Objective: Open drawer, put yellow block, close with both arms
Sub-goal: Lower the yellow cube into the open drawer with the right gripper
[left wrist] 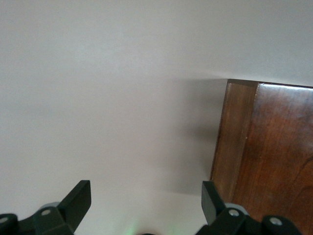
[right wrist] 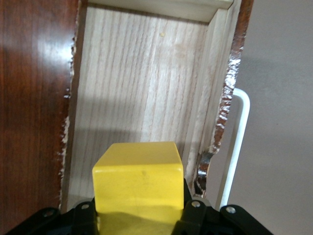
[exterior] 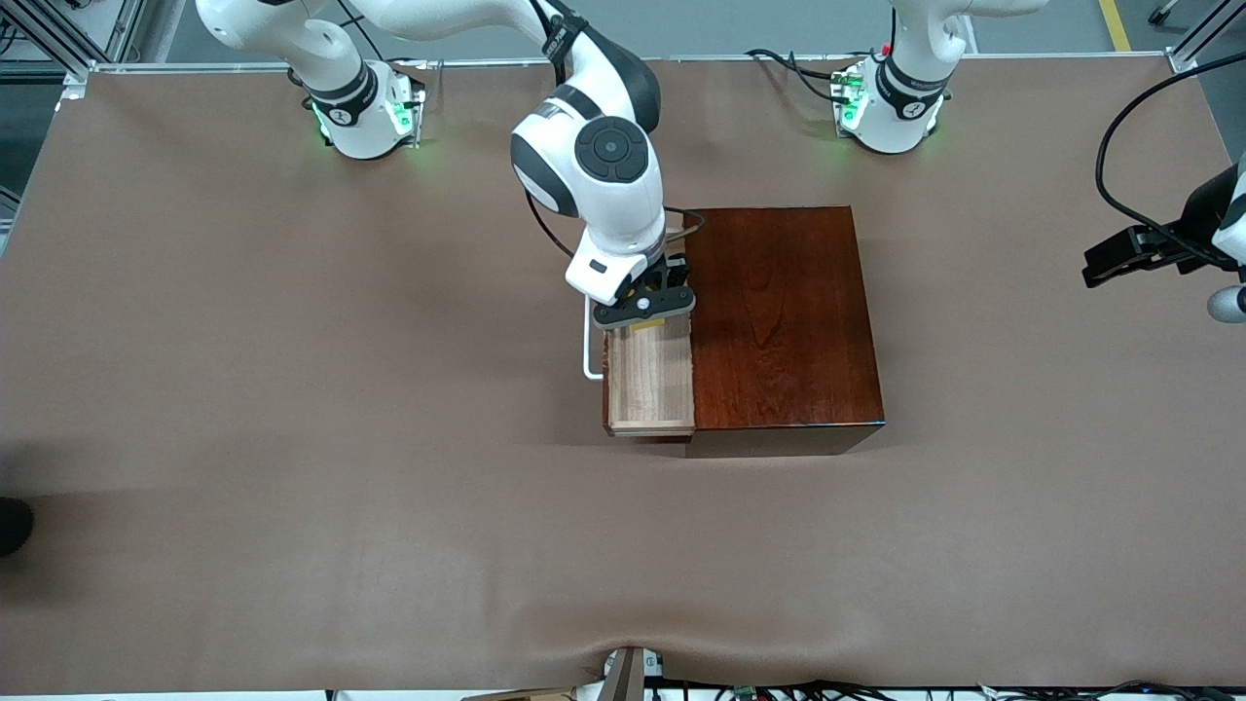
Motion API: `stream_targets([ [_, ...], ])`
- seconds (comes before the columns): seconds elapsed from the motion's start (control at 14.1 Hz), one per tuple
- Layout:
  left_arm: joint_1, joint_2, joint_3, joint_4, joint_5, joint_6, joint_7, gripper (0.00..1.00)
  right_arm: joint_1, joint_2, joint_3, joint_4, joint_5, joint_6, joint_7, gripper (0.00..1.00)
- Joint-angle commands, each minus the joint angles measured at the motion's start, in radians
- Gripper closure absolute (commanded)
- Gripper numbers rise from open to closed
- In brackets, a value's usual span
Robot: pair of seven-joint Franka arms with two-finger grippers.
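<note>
Brown tabletop [exterior: 292, 389], wide and mostly bare, seen from the high front camera. Clock directions below read on that view.

Just past centre toward three o'clock: reddish-brown wooden box [exterior: 779, 312], glossy top. At its nine o'clock side, drawer [exterior: 650, 380] standing open, with pale wood floor showing and thin side walls. White bar handle [exterior: 588, 346] at the drawer's nine o'clock edge, over the table.

Right gripper [exterior: 647, 310] over the twelve o'clock end of the open drawer, reaching in from the base at eleven o'clock [exterior: 365, 112]. Fingers clamped on the yellow block [right wrist: 139, 178], one on each side. Block inside the drawer's outline, between the box wall and the drawer's front board, with only a yellow sliver [exterior: 654, 321] showing under the gripper from the front. Bulky white wrist hiding that end of the drawer in the front view. Six o'clock part of the drawer floor bare.

Left gripper [exterior: 1119, 261] waiting out at three o'clock, well apart from the drawer, over the table beside a corner of the box. Fingers [left wrist: 78, 200] spread wide, holding nothing. Left arm's base [exterior: 891, 107] at one o'clock, green-lit.

Black cable [exterior: 1110, 166] looping above the left gripper. More cables [exterior: 827, 689] along the six o'clock edge. Dark rounded object [exterior: 12, 526] at the eight o'clock edge, too cut off to identify.
</note>
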Motion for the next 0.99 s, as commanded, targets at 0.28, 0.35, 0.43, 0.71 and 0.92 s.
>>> stream_targets([
  [0.28, 0.01, -0.03, -0.007, -0.026, -0.02, -0.028, 0.017, 0.0, 0.001, 0.041, -0.002, 0.029, 0.032, -0.012, 0.017, 1.0],
  [0.35, 0.01, -0.03, -0.007, -0.025, -0.02, -0.028, 0.017, 0.0, 0.001, 0.044, -0.002, 0.029, 0.032, -0.012, 0.018, 1.0],
  [0.43, 0.01, -0.031, -0.008, -0.023, -0.02, -0.028, 0.019, 0.0, 0.003, 0.048, -0.002, 0.029, 0.031, -0.011, 0.018, 1.0],
  [0.71, 0.01, -0.03, -0.005, -0.023, -0.02, -0.028, 0.02, 0.0, 0.0, 0.054, -0.002, 0.03, 0.028, -0.009, 0.018, 1.0],
  [0.92, 0.008, -0.025, -0.008, -0.023, -0.02, -0.029, 0.019, 0.0, 0.003, 0.063, -0.002, 0.03, 0.028, 0.021, 0.018, 1.0],
])
